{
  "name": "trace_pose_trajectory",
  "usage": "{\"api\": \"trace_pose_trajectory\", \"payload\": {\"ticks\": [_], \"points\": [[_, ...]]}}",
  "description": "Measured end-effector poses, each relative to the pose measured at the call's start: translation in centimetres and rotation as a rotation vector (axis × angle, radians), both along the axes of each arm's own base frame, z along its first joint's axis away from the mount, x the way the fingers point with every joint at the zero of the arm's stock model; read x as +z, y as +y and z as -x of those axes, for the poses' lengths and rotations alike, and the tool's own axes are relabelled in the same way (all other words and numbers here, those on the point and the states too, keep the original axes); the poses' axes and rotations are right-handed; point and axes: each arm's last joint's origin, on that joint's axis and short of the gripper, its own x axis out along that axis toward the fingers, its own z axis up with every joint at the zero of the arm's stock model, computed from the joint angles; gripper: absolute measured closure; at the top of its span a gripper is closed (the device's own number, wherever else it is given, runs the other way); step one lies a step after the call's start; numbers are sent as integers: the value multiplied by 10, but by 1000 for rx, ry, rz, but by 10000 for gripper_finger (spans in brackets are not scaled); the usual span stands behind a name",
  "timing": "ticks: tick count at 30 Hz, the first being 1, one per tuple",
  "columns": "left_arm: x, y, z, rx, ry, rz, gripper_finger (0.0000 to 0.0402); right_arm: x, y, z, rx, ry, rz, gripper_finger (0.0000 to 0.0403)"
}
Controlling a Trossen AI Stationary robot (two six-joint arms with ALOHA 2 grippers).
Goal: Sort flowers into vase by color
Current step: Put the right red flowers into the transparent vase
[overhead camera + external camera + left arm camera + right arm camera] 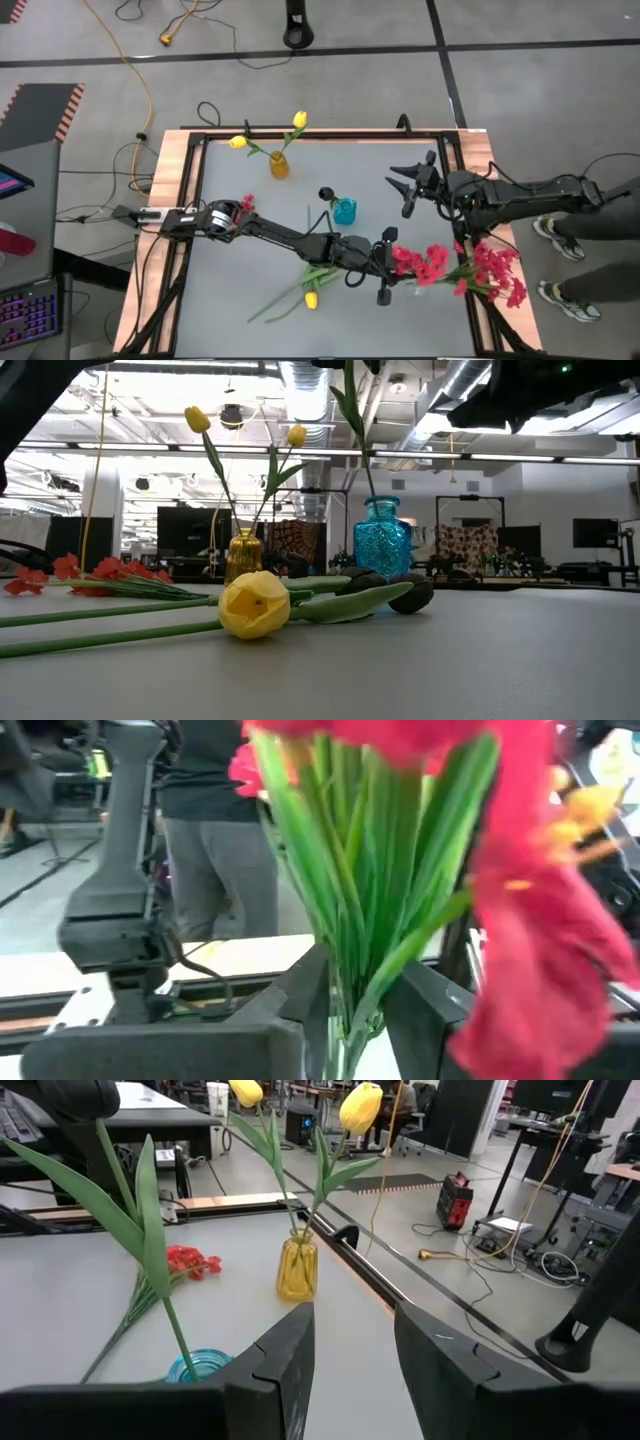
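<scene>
from above, two yellow tulips (268, 134) stand in the small yellow glass vase (279, 166) at eleven o'clock. the blue glass vase (345, 211) in the middle holds one black tulip (325, 193). the left gripper (386, 270) sits by red flower sprays (470, 268) at four o'clock, and i cannot tell its fingers. the right gripper (404, 186) is part open at two o'clock. low down, one yellow tulip (254, 605) lies on the grey table (480, 660).

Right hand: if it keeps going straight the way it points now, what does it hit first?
Probably the yellow vase or its tulips, farther on ahead of the part-open right hand, between the fingers. The blue vase stands low and close, more to the left; depth is hard to judge.
</scene>
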Motion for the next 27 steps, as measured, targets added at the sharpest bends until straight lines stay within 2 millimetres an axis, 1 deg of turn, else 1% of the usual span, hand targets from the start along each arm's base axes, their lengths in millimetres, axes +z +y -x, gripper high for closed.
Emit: {"api": "trace_pose_trajectory", "payload": {"ticks": [6,11,16,27], "points": [[-2,4,-1,-5,11,-31,285,0,0,0,0,-1,0,237],[-5,14,-3,83,51,-21,260,0,0,0,0,-1,0,237],[-13,22,-3,102,130,-39,255,0,0,0,0,0,1,237],[-22,22,-1,89,212,-157,255,0,0,0,0,2,1,237]]}}
